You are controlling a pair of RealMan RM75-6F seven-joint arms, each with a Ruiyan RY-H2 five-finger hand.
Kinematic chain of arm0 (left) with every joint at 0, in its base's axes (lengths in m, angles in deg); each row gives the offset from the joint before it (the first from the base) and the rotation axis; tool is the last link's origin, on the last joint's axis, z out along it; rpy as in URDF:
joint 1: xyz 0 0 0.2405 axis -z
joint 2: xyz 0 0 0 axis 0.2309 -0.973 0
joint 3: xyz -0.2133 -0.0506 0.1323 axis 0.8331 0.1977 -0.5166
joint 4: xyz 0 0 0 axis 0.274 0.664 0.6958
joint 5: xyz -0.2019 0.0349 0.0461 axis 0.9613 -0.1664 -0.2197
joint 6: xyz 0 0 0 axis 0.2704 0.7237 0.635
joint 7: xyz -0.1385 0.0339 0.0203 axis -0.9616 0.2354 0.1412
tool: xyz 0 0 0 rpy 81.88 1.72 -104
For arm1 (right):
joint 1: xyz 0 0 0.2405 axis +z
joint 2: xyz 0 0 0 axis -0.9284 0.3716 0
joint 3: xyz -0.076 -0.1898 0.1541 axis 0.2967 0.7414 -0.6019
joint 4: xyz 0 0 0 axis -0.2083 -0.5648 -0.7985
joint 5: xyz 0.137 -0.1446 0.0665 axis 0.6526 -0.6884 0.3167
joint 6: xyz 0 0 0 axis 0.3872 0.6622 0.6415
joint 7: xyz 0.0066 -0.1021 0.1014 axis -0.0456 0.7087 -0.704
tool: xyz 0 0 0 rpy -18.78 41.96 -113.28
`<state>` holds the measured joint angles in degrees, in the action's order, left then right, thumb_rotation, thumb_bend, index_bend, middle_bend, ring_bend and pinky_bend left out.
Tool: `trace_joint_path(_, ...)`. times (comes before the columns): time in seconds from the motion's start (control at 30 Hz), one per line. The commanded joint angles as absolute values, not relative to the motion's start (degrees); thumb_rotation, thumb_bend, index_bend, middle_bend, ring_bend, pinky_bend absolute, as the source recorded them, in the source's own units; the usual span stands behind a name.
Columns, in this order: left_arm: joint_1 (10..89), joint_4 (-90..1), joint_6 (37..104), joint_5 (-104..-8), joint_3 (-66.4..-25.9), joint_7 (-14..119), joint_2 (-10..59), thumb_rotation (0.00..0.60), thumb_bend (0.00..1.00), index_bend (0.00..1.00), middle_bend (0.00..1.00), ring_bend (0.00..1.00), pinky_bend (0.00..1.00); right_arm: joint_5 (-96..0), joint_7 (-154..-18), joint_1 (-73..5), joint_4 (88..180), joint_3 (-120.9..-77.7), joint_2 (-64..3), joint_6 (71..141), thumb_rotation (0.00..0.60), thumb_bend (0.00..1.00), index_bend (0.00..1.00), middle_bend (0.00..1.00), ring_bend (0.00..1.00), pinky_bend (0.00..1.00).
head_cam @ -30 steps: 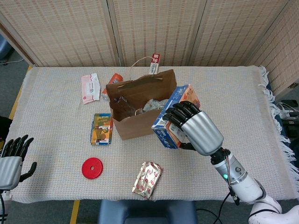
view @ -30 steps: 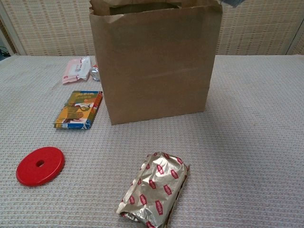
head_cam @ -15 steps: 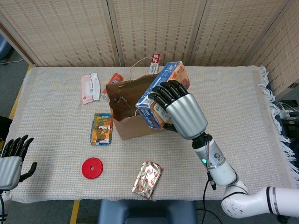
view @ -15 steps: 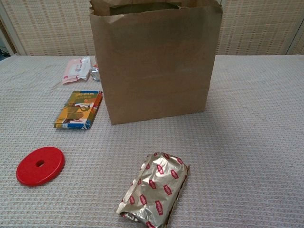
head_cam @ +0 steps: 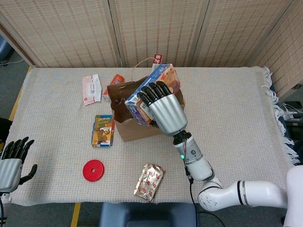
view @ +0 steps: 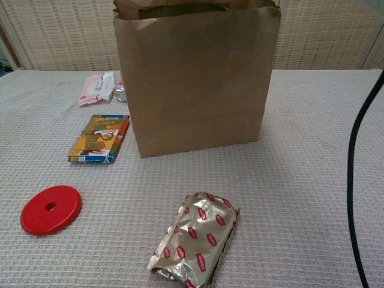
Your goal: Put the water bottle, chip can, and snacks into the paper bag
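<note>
Over the open paper bag (head_cam: 142,111), the right robot hand (head_cam: 161,106) grips a blue and orange snack box (head_cam: 154,92), tilted above the bag's mouth. At the bag's 6 o'clock a silver snack pack (head_cam: 149,181) lies on the worktop (head_cam: 236,109); at 9 o'clock lies a small flat packet (head_cam: 103,130). The left robot hand (head_cam: 12,161) hangs at the worktop's near-left edge, fingers apart, holding nothing.
</note>
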<state>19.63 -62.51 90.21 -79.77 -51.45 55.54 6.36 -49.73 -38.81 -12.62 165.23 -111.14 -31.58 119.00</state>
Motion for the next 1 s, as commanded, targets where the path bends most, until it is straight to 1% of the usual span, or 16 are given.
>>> trace_joint_path(0.03, 19.64, -62.51, 90.21, -79.78, -51.45, 55.52, 6.35, 0.6, 0.4, 0.08, 0.0, 0.0, 0.0, -47.92, -35.69, -11.71, 163.7, -110.32, -33.96, 119.24, 0.6, 0.25, 0.51, 0.56, 0.6, 0.7)
trace_joint_path(0.2, 19.63, -62.56, 90.22, -79.77, -51.45, 55.53, 6.34, 0.6, 0.4, 0.08, 0.0, 0.0, 0.0, -47.39, -33.72, -11.49, 162.9, -109.48, -35.02, 119.21, 0.6, 0.25, 0.5, 0.56, 0.6, 0.7)
trace_joint_path(0.27, 19.63, -62.53, 90.22, -79.76, -51.45, 55.54, 6.36, 0.6, 0.4, 0.08, 0.0, 0.0, 0.0, -45.63, -32.66, -11.62, 163.42, -109.54, -35.18, 119.12, 0.6, 0.25, 0.45, 0.56, 0.56, 0.69)
trace_joint_path(0.3, 19.63, -62.52, 90.22, -79.76, -51.45, 55.53, 6.36, 0.6, 0.4, 0.08, 0.0, 0.0, 0.0, -44.63, -32.03, -11.63, 163.89, -109.69, -35.11, 119.06, 0.6, 0.25, 0.41, 0.55, 0.53, 0.67)
trace_joint_path(0.33, 19.63, -62.52, 90.23, -79.77, -51.45, 55.52, 6.36, 0.6, 0.4, 0.08, 0.0, 0.0, 0.0, -43.72, -31.53, -11.63, 164.33, -109.86, -35.01, 118.99, 0.6, 0.25, 0.34, 0.53, 0.48, 0.64)
trace_joint_path(0.37, 19.63, -62.53, 90.22, -79.77, -51.45, 55.53, 6.35, 0.6, 0.4, 0.08, 0.0, 0.0, 0.0, -42.87, -31.1, -11.65, 164.73, -110.05, -34.9, 119.0, 0.6, 0.25, 0.24, 0.48, 0.41, 0.61)
trace_joint_path(0.4, 19.63, -62.54, 90.22, -79.77, -51.46, 55.53, 6.33, 0.6, 0.4, 0.08, 0.0, 0.0, 0.0, -41.76, -30.43, -11.69, 165.21, -110.33, -34.77, 119.24, 0.6, 0.25, 0.17, 0.44, 0.36, 0.58)
trace_joint_path(0.47, 19.63, -62.57, 90.23, -79.78, -51.46, 55.54, 6.33, 0.6, 0.4, 0.08, 0.0, 0.0, 0.0, -40.16, -29.52, -11.71, 165.94, -110.82, -34.6, 119.66, 0.6, 0.24, 0.02, 0.29, 0.22, 0.49)
trace_joint_path(0.5, 19.63, -62.57, 90.22, -79.78, -51.46, 55.55, 6.32, 0.6, 0.4, 0.08, 0.0, 0.0, 0.0, -39.6, -29.49, -11.73, 166.34, -111.12, -34.42, 119.79, 0.6, 0.23, 0.0, 0.26, 0.18, 0.46)
trace_joint_path(0.57, 19.65, -62.57, 90.19, -79.75, -51.45, 55.56, 6.32, 0.6, 0.4, 0.08, 0.0, 0.0, 0.0, -39.36, -29.53, -11.81, 166.56, -111.44, -34.2, 120.3, 0.6, 0.21, 0.0, 0.18, 0.1, 0.37)
trace_joint_path(0.6, 19.65, -62.58, 90.19, -79.74, -51.45, 55.58, 6.32, 0.6, 0.4, 0.08, 0.0, 0.0, 0.0, -39.21, -29.66, -11.87, 166.74, -111.58, -34.02, 120.45, 0.6, 0.21, 0.0, 0.16, 0.09, 0.36)
trace_joint_path(0.73, 19.64, -62.62, 90.22, -79.72, -51.44, 55.72, 6.34, 0.6, 0.4, 0.08, 0.0, 0.0, 0.0, -38.4, -29.89, -12.06, 167.34, -112.21, -33.58, 121.27, 0.6, 0.2, 0.0, 0.12, 0.06, 0.33)
trace_joint_path(0.83, 19.64, -62.66, 90.25, -79.7, -51.43, 55.81, 6.35, 0.6, 0.4, 0.08, 0.0, 0.0, 0.0, -37.57, -29.71, -12.13, 167.76, -112.49, -33.37, 121.83, 0.6, 0.16, 0.0, 0.08, 0.03, 0.3)
trace_joint_path(1.0, 19.61, -62.71, 90.28, -79.68, -51.43, 55.88, 6.36, 0.6, 0.4, 0.08, 0.0, 0.0, 0.0, -39.01, -31.64, -12.63, 168.59, -112.26, -32.74, 122.25, 0.6, 0.15, 0.0, 0.07, 0.02, 0.29)
